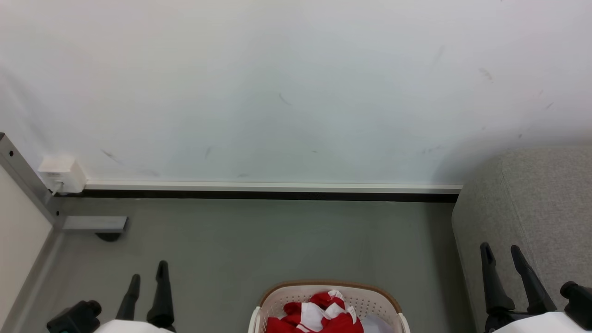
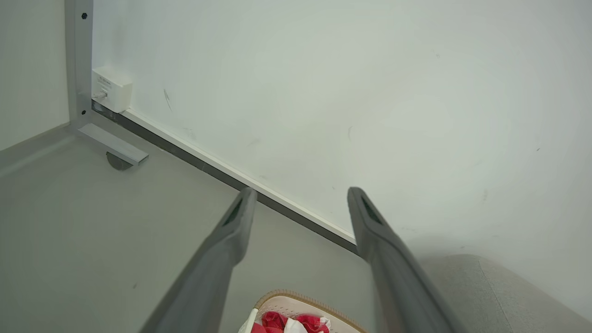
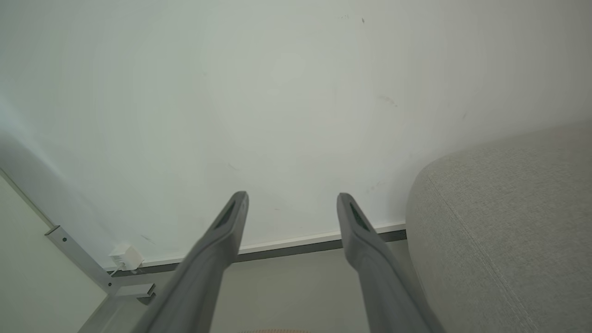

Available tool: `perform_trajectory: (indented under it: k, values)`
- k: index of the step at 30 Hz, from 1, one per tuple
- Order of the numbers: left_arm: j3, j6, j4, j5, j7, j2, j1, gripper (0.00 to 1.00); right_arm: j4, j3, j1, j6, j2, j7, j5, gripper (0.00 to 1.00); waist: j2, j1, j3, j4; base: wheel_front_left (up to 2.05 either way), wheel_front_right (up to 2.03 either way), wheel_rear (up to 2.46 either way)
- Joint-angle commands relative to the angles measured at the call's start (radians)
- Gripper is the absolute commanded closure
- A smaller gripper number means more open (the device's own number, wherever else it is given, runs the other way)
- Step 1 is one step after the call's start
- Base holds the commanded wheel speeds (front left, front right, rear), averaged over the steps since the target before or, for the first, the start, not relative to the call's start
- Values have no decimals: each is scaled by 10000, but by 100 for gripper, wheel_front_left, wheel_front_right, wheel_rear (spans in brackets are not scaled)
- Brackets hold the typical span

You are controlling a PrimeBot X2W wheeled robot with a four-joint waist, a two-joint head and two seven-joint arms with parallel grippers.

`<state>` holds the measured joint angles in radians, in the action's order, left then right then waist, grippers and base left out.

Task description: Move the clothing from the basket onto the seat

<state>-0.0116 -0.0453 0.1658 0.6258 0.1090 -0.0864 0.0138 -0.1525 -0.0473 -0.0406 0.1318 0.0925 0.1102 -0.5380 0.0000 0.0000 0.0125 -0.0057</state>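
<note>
The soft, bright red, white-striped fabric clothing (image 1: 309, 316) is seen bunched inside the cream-white perforated plastic basket (image 1: 327, 284) with its curved brown rim, which stands on the floor at the bottom centre of the head view and is partly cut off by that view's lower edge. A plain pale white cloth (image 1: 375, 324) is tucked beside the red fabric, toward the basket's right side. None of the clothing has been laid on the large light grey upholstered seat (image 1: 532, 208) of coarse textured fabric, whose rounded corner is seen to the right of the basket, set apart from it by a strip of floor. The left gripper (image 1: 149, 271) is held above the floor to the left of the basket, its two long dark fingers spread apart with nothing between them. The right gripper (image 1: 500, 248) is held in front of the seat's edge, its fingers likewise parted and empty. Neither gripper is touching the basket or the clothing. The smooth grey-green floor (image 1: 277, 240) is bounded at the back by a marked white wall (image 1: 296, 92) with a pale skirting strip (image 1: 273, 187) over a dark line. At the far left, a small white box (image 1: 62, 173) is mounted low on the wall beside a grey metal frame (image 1: 27, 185) with a flat foot.
</note>
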Motion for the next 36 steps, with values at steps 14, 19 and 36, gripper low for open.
perform_trajectory:
  k: [14, 19, 36]
  values:
    - [-287, -431, -378, -1800, 494, -421, -248, 0, -31, -66, 90, -12, 45, 482, 1679, 0, 0, 0, 28, -44, 0, 0, 0]
    - [-364, -541, -441, -2275, 632, -472, -334, 0, -276, -53, 118, -13, 0, 616, 1999, 0, 0, 0, 28, -64, 0, 0, 0]
    - [-482, -743, -532, -3677, 978, -628, -555, 0, -836, -50, 159, -15, -42, 972, 3321, 0, 0, 0, 84, -114, 0, 0, 0]
